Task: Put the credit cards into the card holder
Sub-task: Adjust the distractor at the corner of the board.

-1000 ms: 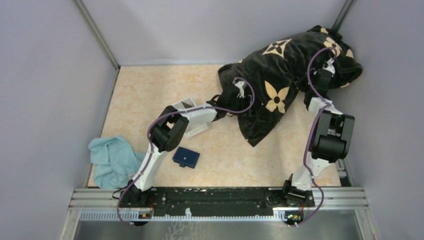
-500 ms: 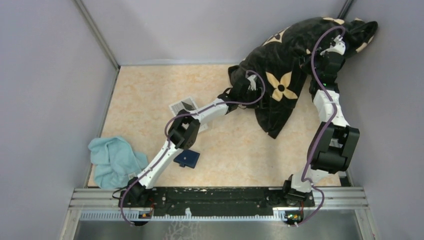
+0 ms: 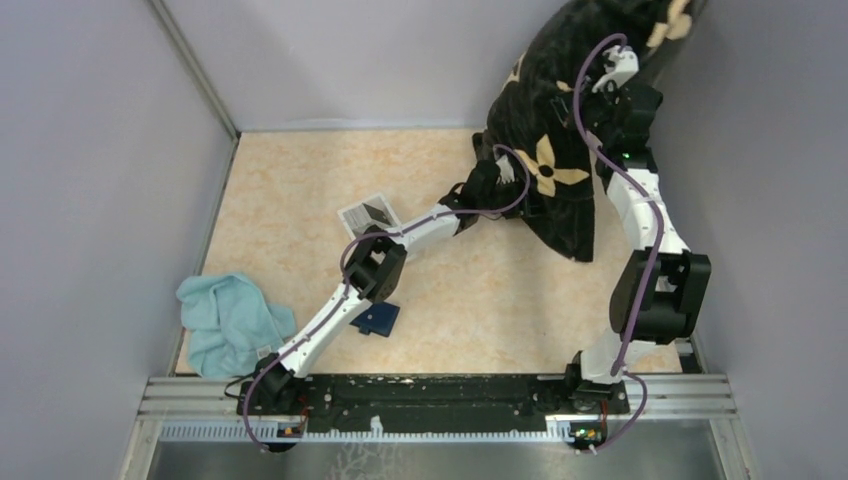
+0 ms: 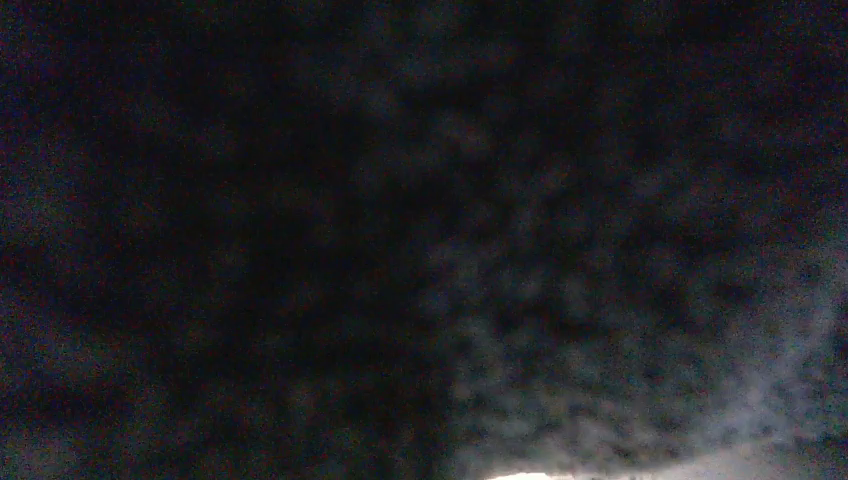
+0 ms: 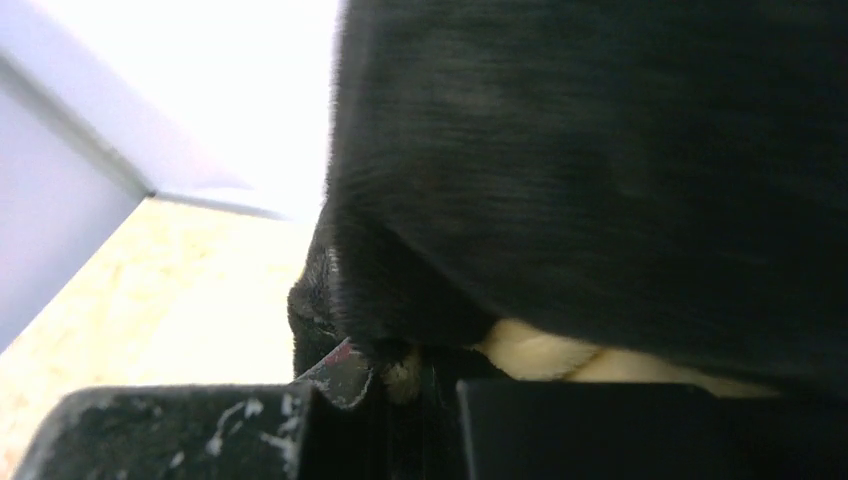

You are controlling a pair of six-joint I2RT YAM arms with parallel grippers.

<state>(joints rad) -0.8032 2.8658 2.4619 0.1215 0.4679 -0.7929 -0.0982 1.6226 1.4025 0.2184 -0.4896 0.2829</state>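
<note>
One big black blanket [image 3: 560, 120] with tan flower shapes fills the far right corner, held up high and running out past the top of the overhead view. The right pincer [image 5: 385, 415] is buried in it. Its own camera shows the two fingers drawn close, with a fold of the black pile nipped between them. The left pincer [image 3: 492, 180] is pressed against the blanket's lower edge. Its camera sees only dark fuzzy cloth and a sliver of light at the bottom, so I cannot tell how wide it stands.

Back along that arm from the left pincer lies a white tray [image 3: 370, 213] with something dark in it, too small to say whether it is the credit cards. Further back, well away from both pincers, the navy card holder [image 3: 384, 322] lies flat on the table, one side tucked under the arm's elbow. A crumpled teal cloth [image 3: 225, 320] sits left of it. The table [image 3: 300, 170] is mottled beige, and pale grey walls [image 3: 100, 150] close it in.
</note>
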